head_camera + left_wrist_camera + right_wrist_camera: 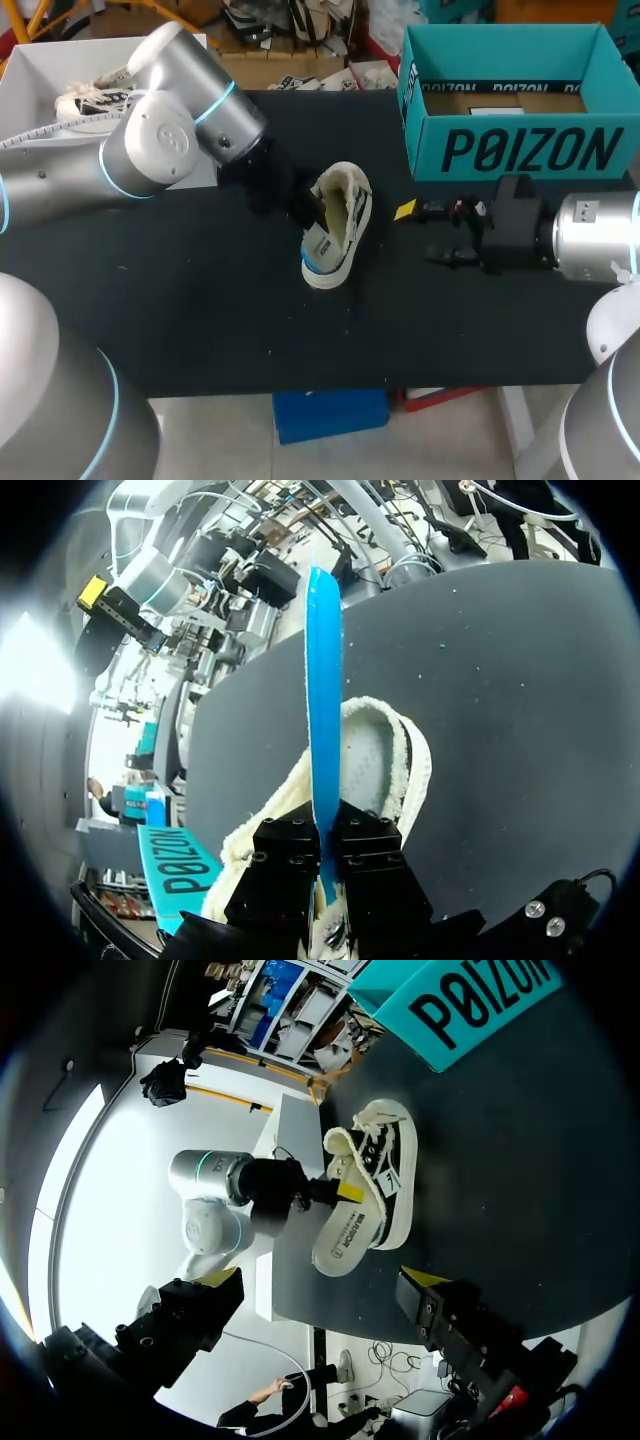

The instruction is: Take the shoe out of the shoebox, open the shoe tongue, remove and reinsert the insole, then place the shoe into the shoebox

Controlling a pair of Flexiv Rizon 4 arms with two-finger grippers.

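A cream-lined shoe stands on its sole in the middle of the black table. My left gripper is at its opening, shut on the insole, which sticks partly out of the shoe. In the left wrist view the black fingers pinch the blue insole edge-on over the fuzzy shoe. The right wrist view shows the shoe and the pale printed insole ahead of my right gripper. My right gripper stands open and empty to the shoe's right. The teal shoebox stands open at the back right.
A white box at the back left holds another shoe. The shoebox stands close behind my right arm. Bare black table lies in front of the shoe up to the near edge.
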